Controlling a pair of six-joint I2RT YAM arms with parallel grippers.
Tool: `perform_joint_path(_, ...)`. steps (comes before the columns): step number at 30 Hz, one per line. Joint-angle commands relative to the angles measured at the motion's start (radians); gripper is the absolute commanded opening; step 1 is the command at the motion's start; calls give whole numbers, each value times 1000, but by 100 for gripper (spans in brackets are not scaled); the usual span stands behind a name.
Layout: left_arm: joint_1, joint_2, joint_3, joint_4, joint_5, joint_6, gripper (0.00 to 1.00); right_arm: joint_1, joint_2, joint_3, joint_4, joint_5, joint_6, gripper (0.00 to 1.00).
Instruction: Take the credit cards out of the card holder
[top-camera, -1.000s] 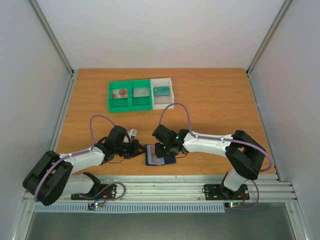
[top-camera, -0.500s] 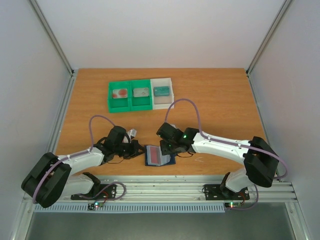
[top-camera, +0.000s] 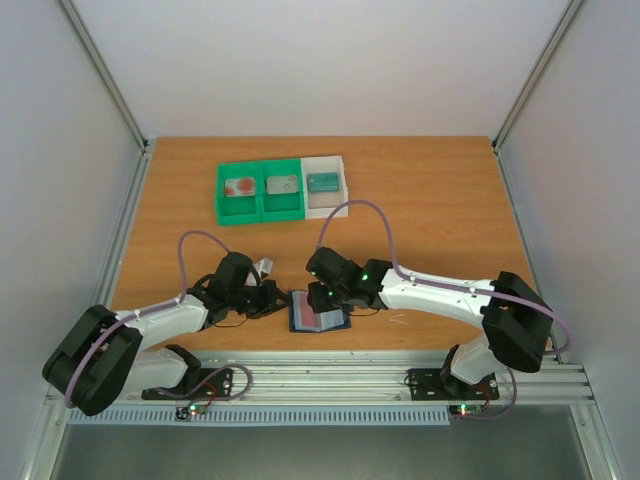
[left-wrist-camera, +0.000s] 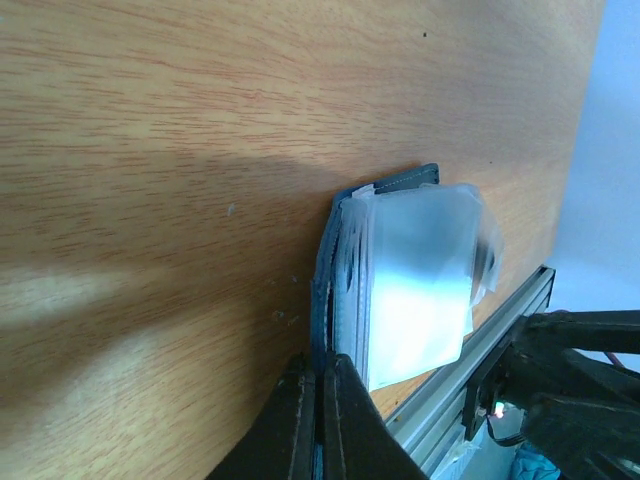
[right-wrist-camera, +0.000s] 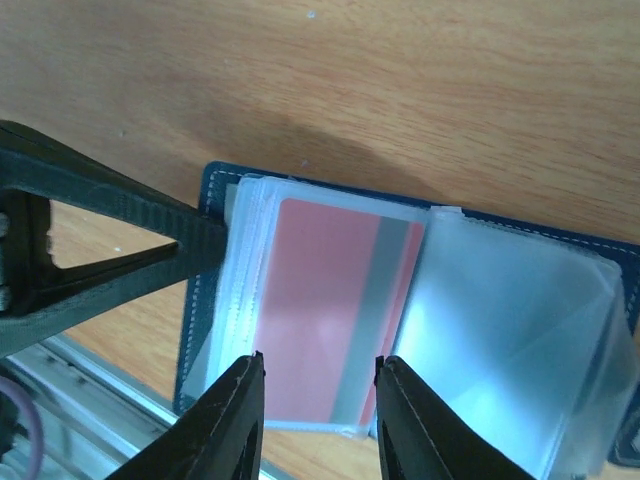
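One flat, dark-edged rectangular card holder (top-camera: 320, 313) with clear plastic sleeves is recorded lying open on the light brown wooden table (top-camera: 430, 200), close to its near edge and between the two arms. A thin pinkish-red card (right-wrist-camera: 325, 300) with a grey stripe is seen inside the uppermost sleeve, and the sleeves to its right are seen folded over. The left gripper (left-wrist-camera: 320, 365) is found closed fully, its two black fingers pressed together on the holder's left edge, so that the holder is pinned there. The right gripper (right-wrist-camera: 315, 400) is held directly above the holder; its fingers are parted to a moderate gap and framed around the lower edge of the sleeve with the pinkish-red card. Nothing is seen clamped between them, and whether they touch the sleeve cannot be told. Well apart from the holder, toward the far side of the table, a green-and-white plastic compartment tray (top-camera: 262, 190) is noted. A white card with a red blotch (top-camera: 239, 186) is lying in its left green compartment, a small greyish card (top-camera: 282, 184) in its middle green compartment and a small teal rectangular item (top-camera: 322, 182) in its white compartment.
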Motion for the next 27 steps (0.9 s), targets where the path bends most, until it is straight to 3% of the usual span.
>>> perform_joint_path(1, -4, -12, -11, -5, -14, 26, 0, 0, 49, -29, 78, -52, -23, 31)
perform_joint_path(6, -3, -13, -7, -7, -9, 25, 0, 0, 110, -19, 107, -107, -28, 43)
perform_joint_path(8, -4, -15, -6, -11, -11, 25, 0, -1, 138, -12, 96, -104, -25, 43)
perform_joint_path(15, -3, -33, -10, -52, -30, 43, 0, -6, 160, -20, 14, 16, -29, 30)
perform_joint_path(23, -4, -77, -10, -143, -72, 67, 1, -20, 130, -100, 69, 9, -5, 16)
perform_joint_path(27, -3, -98, 6, -210, -103, 90, 9, -26, 118, -114, 96, -14, 4, 13)
